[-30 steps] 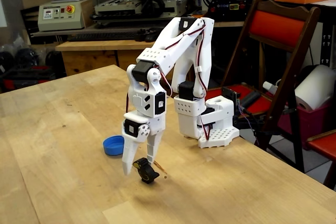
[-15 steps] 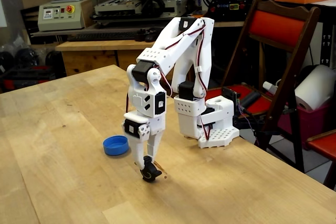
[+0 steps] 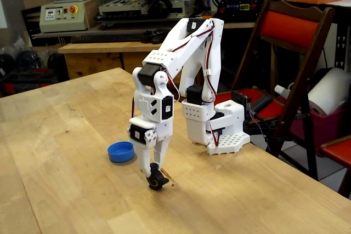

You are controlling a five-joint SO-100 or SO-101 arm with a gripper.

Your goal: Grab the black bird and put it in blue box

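In the fixed view, the white gripper [image 3: 153,175] points down at the wooden table [image 3: 66,190], its fingers closed tight around the black bird [image 3: 157,180], which sits low at the tabletop. The blue box [image 3: 120,152] lies near, to the left, empty.

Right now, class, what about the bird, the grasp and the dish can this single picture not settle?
- Black bird, fixed view: too small; the tool covers a little of it.
- Lifted or resting on the table: unclear.
- Blue box: its near rim hides part of the floor.
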